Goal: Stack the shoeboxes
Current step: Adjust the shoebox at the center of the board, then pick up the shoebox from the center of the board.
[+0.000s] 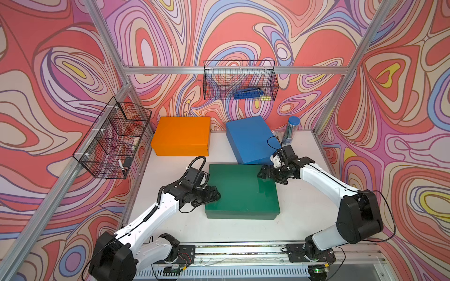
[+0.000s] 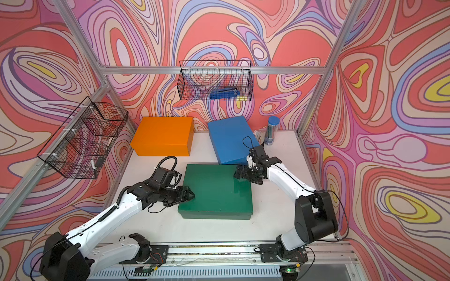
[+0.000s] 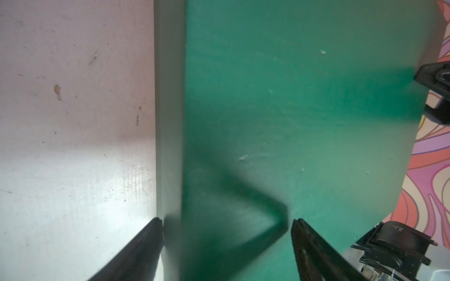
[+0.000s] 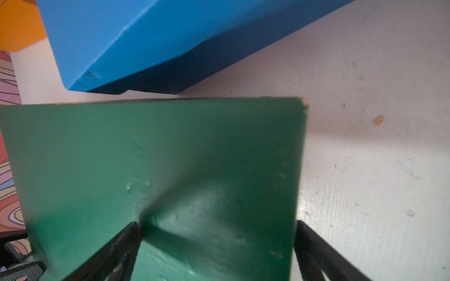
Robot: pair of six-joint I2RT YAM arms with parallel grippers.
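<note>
- Left tool (image 1: 216,194) sits at the left edge of the dark green shoebox (image 1: 243,192). Its jaws are parted, with one finger beside the box's side wall and the other over the lid.
- Right tool (image 1: 261,174) is spread wide at the lid's far right corner, one finger above the lid and one past its right edge.
- The dark green shoebox lies flat on the white worktop (image 1: 170,219), near the middle.
- The orange shoebox (image 1: 181,135) stands far left.
- The blue shoebox (image 1: 250,138) is at the back, just right of centre, and turned askew, its near corner close to the dark green shoebox.

Nothing legible in any view — no lettering, label, brand or number can be made out.
</note>
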